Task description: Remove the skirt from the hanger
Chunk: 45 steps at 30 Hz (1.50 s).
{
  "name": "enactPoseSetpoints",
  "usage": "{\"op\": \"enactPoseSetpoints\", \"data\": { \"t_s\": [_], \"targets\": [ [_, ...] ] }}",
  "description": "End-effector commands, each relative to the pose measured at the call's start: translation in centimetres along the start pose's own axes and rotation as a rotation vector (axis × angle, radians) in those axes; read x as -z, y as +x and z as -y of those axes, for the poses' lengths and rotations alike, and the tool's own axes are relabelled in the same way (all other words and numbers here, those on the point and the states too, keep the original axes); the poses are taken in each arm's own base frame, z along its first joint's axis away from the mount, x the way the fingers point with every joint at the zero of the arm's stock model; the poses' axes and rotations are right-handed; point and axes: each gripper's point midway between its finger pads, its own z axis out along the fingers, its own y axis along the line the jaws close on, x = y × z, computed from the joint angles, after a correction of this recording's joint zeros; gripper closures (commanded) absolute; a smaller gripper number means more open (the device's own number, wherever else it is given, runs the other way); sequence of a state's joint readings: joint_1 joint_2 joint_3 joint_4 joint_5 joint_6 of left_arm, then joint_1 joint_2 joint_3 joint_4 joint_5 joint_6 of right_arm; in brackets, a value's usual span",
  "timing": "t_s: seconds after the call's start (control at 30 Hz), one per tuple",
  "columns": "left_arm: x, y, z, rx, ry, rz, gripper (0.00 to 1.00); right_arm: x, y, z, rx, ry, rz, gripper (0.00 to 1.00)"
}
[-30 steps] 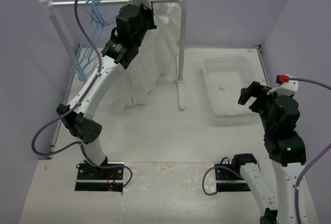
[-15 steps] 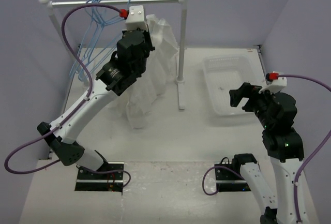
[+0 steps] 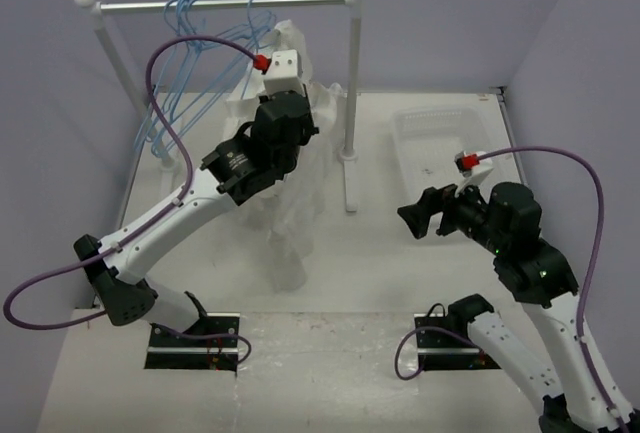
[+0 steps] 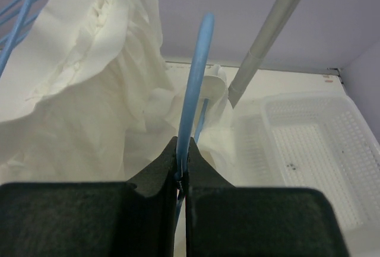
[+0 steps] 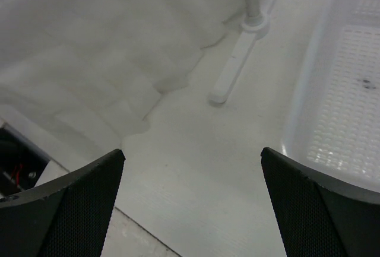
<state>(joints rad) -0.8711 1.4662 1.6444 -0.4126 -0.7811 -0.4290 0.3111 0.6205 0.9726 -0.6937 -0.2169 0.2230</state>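
Note:
The skirt (image 3: pixel 288 215) is a broad white ruffled cloth hanging from a blue hanger (image 4: pixel 196 73), its lower end draped onto the table. My left gripper (image 3: pixel 294 113) is shut on the hanger's blue bar and holds it below and in front of the rack's rail (image 3: pixel 300 0). The skirt fills the left of the left wrist view (image 4: pixel 89 91). My right gripper (image 3: pixel 414 219) is open and empty, well above the table right of the skirt. In the right wrist view (image 5: pixel 193 192) the skirt (image 5: pixel 83 49) lies ahead to the left.
The rack's right post (image 3: pixel 351 83) and its foot (image 3: pixel 349 193) stand between the skirt and the clear plastic basket (image 3: pixel 478 118), which is also in the wrist views (image 4: pixel 309 100) (image 5: pixel 309 108). Several bare blue hangers (image 3: pixel 185 53) hang at the rail's left end.
My left gripper has come down and forward from the rail with the hanger and skirt, whose hem now trails on the table. My right arm has swung left toward the skirt.

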Motion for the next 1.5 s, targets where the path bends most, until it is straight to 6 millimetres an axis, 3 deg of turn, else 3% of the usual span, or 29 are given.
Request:
{"op": "enactPoseSetpoints", "data": {
  "t_s": [0.0,0.1,0.17,0.2,0.23,0.27,0.33,0.37,0.43,0.47,0.5,0.57,0.63,0.67,0.77,0.9,1.0,1.17,1.23,1.3,1.33,1.47],
  "targets": [
    [1.4,-2.7,1.5,0.173,0.114,0.069,1.0,-0.2,0.9,-3.7,0.099,-0.166,-0.018,0.01],
    [1.6,-3.1,1.3,0.249,0.087,0.07,1.0,-0.9,2.7,-6.4,0.142,-0.299,-0.054,0.01],
    [1.1,-2.0,-0.4,0.282,-0.057,0.064,1.0,-1.8,3.8,-7.1,0.163,-0.324,-0.083,0.01],
    [0.8,-2.5,-0.3,0.31,-0.098,0.066,1.0,-1.9,3.9,-8.4,0.191,-0.364,-0.074,0.01],
    [1.0,-1.5,-1.9,0.335,-0.204,0.051,1.0,-2.1,4.1,-8.8,0.215,-0.369,-0.069,0.01],
    [1.3,-3.5,-2.0,0.389,-0.23,0.083,1.0,-2.8,3.6,-8.9,0.236,-0.343,-0.04,0.01],
    [0.7,-2.4,-2.9,0.366,-0.338,0.087,1.0,-2.9,3.9,-10.8,0.288,-0.388,-0.027,0.01],
    [0.9,-3.8,-2.7,0.398,-0.346,0.11,1.0,-3.1,3.2,-11.6,0.3,-0.402,0.01,0.01],
    [0.1,-3.2,-2.5,0.363,-0.382,0.11,1.0,-3.6,3.6,-13.6,0.346,-0.445,0.016,0.01],
    [0.1,-3.8,-2.5,0.371,-0.39,0.129,1.0,-3.4,3.0,-15.3,0.355,-0.478,0.059,0.01],
    [-0.2,-3.6,-2.5,0.366,-0.405,0.136,1.0,-4.5,2.7,-15.4,0.355,-0.424,0.08,0.01],
    [-0.1,-4.0,-2.9,0.372,-0.426,0.164,1.0,-4.7,1.4,-17.0,0.341,-0.427,0.155,0.01],
    [0.0,-4.3,-2.9,0.388,-0.421,0.173,1.0,-6.0,1.1,-16.7,0.302,-0.363,0.188,0.01],
    [0.0,-4.2,-3.0,0.387,-0.419,0.173,1.0,-6.1,-0.3,-17.1,0.253,-0.36,0.254,0.01],
    [0.2,-4.4,-3.2,0.39,-0.422,0.188,1.0,-7.0,-0.1,-17.3,0.209,-0.351,0.295,0.01],
    [0.2,-4.9,-2.9,0.389,-0.403,0.187,1.0,-8.7,2.6,-17.2,0.251,-0.359,0.271,0.01],
    [0.2,-4.9,-2.9,0.389,-0.405,0.189,1.0,-9.7,3.0,-17.7,0.256,-0.366,0.293,0.01],
    [0.2,-4.8,-2.9,0.406,-0.401,0.186,1.0,-10.4,1.8,-18.5,0.22,-0.359,0.375,0.05],
    [0.2,-4.7,-2.9,0.414,-0.401,0.187,1.0,-10.6,1.2,-18.5,0.205,-0.351,0.413,0.11],
    [0.1,-4.6,-2.7,0.417,-0.395,0.183,1.0,-11.3,1.3,-17.9,0.188,-0.304,0.424,0.37],
    [0.2,-4.8,-2.7,0.42,-0.392,0.184,1.0,-11.4,1.4,-17.7,0.183,-0.294,0.429,0.58],
    [0.4,-5.9,-2.8,0.401,-0.388,0.209,1.0,-11.5,2.1,-16.7,0.157,-0.263,0.42,1.0]
  ]
}}
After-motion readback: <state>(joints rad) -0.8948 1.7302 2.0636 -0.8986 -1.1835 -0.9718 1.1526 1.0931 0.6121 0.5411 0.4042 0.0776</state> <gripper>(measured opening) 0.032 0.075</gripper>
